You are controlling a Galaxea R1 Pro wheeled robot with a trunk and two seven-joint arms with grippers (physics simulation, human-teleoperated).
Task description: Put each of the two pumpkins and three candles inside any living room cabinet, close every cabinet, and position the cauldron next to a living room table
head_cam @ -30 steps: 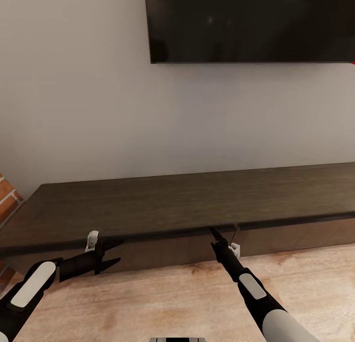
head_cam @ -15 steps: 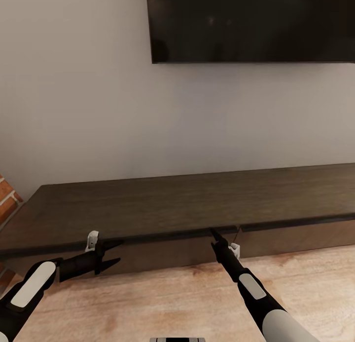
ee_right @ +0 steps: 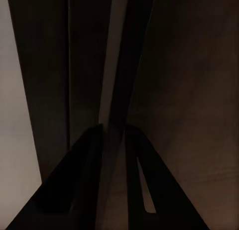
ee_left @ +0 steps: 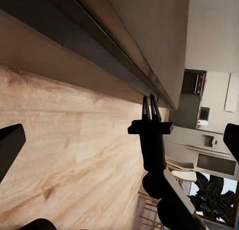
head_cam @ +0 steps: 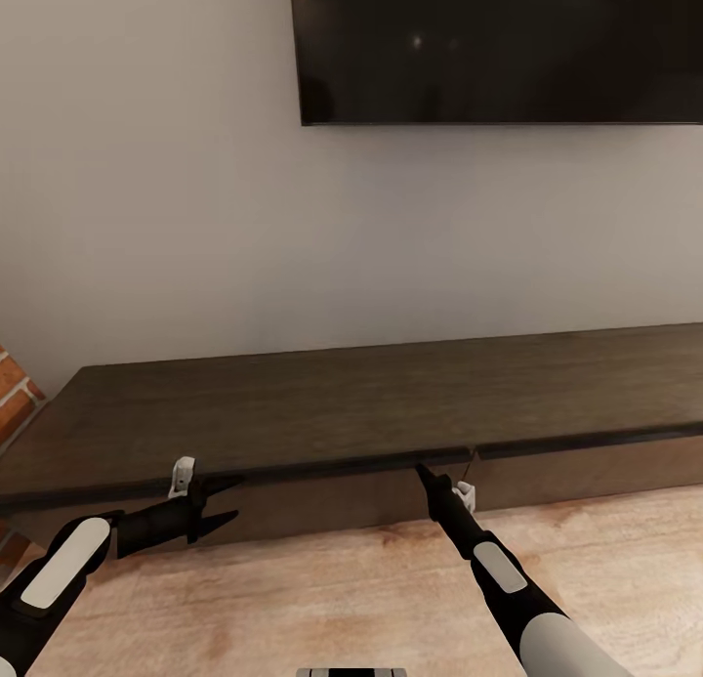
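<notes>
with our right tool (head_cam: 421,470) nearly shut, seemingly empty, tips at the cabinet (head_cam: 371,403) drawer's top edge, we should hook, then pull straight back.

Wall-mounted black television (head_cam: 498,47), pale wall (head_cam: 146,189), wood floor (head_cam: 293,599).

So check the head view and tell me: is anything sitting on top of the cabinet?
No: in the head view the dark flat top of the cabinet is bare wood from end to end.

right pincer (ee_right: 113,133) nearly closed, against dark cabinet (ee_right: 189,80)
</notes>
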